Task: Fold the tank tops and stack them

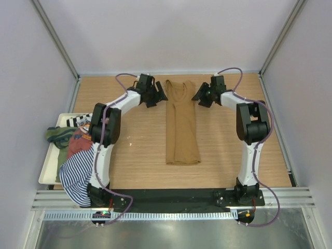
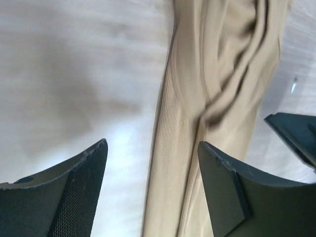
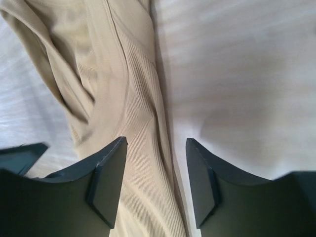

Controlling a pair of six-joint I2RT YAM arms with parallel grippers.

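The left gripper (image 2: 153, 144) is seen with jaws spread, nothing clamped, over the left edge of the tan tank top (image 1: 182, 124); the right gripper (image 3: 156, 140) is likewise parted at its right edge. The top is laid as a long narrow strip mid-table (image 1: 135, 150), a heap of other tank tops (image 1: 75, 155) being piled on the white tray (image 1: 47, 171) at the left

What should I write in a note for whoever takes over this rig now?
Left tool: open, empty, left of the strap end of the tan top.
Right tool: open, empty, right of it.
Done: tan top lies mid-table, folded lengthwise into a narrow strip.
In the white tray at left, heaped and unfolded: olive top, rust-red top, two striped tops.
Left to do: fold the tan top shorter, then fold and stack the other four.
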